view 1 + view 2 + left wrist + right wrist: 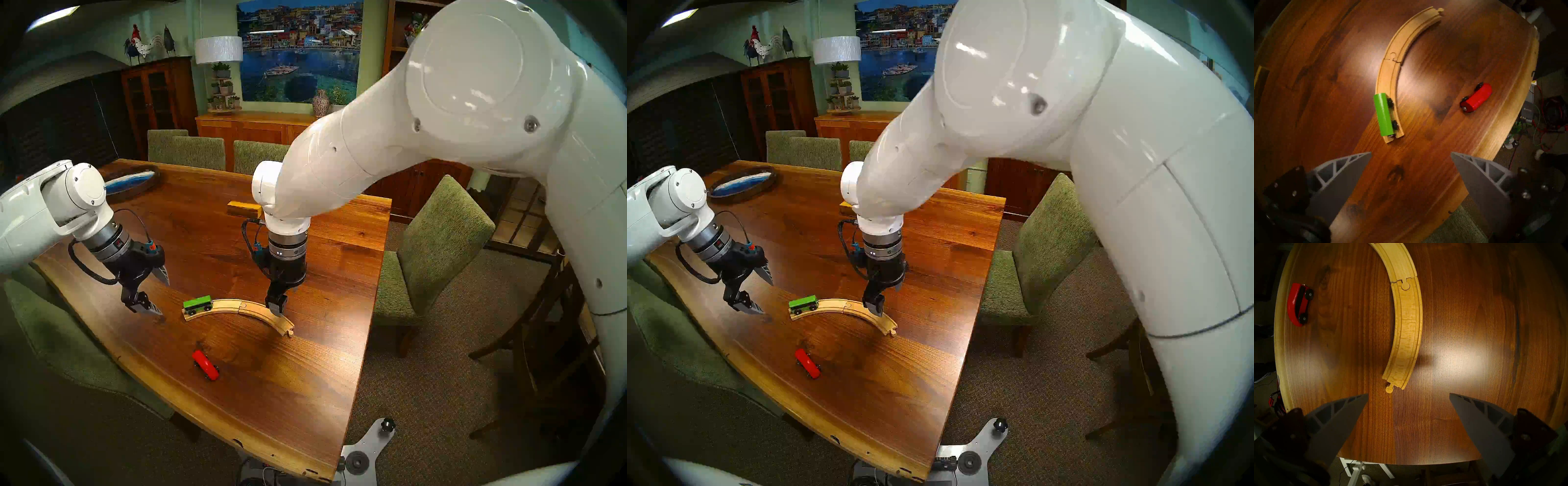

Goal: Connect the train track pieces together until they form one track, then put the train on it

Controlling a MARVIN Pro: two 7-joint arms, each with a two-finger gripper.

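The two pale grooved track pieces lie joined as one arc, the track [237,307] [1398,42] [1408,327], with the peg-and-socket seam [1405,283] in its middle. The green car [197,303] [1384,116] stands on the track's left end. The red car [205,365] [1476,97] [1298,304] lies off the track nearer the table's front edge, seemingly on its side. My left gripper [161,293] [1411,152] hangs open and empty left of the green car. My right gripper [285,300] [1408,393] hangs open and empty well above the table near the track's right end.
A yellow-brown wooden block [242,207] lies behind my right wrist. A dark oval tray with a blue inlay [130,181] sits at the far left of the wooden table [271,390]. Green chairs [437,244] stand around it; the table's front edge runs near the red car.
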